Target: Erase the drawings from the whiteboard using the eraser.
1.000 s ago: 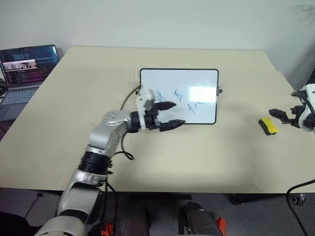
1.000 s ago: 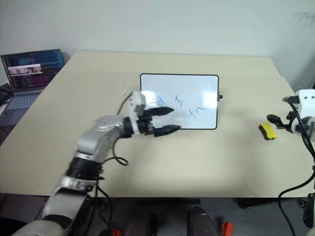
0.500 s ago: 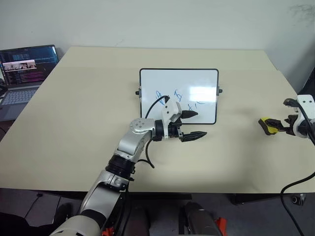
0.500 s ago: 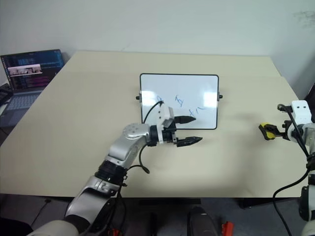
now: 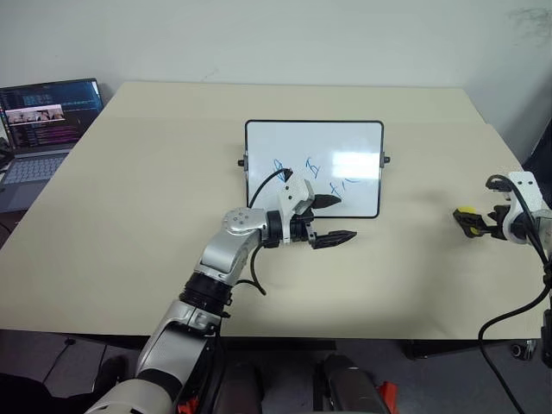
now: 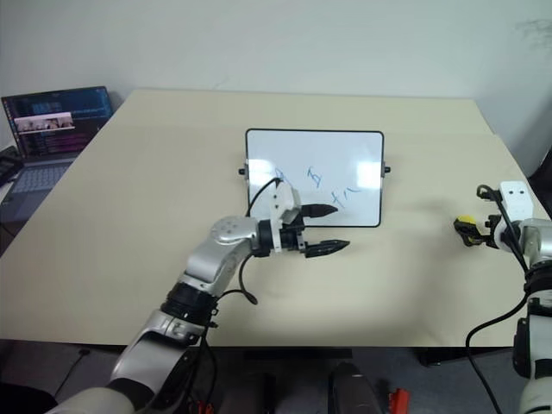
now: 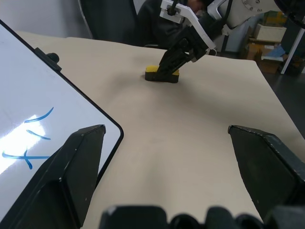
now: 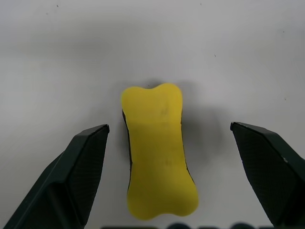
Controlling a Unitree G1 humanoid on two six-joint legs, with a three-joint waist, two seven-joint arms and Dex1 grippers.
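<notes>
Flanking eraser [image 8: 158,150], right gripper [image 8: 167,176] (spread)

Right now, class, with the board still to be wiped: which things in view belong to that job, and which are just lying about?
Belonging to the job:
- whiteboard
- blue drawings
- yellow eraser
- right gripper, open around the eraser
- left gripper, open by the board

Just lying about:
- laptop
- table

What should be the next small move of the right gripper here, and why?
Probably close on the eraser. The right gripper is open, with one finger on each side of the yellow block, which lies on the table untouched. The drawings are still on the whiteboard, so the eraser must be picked up first.
</notes>
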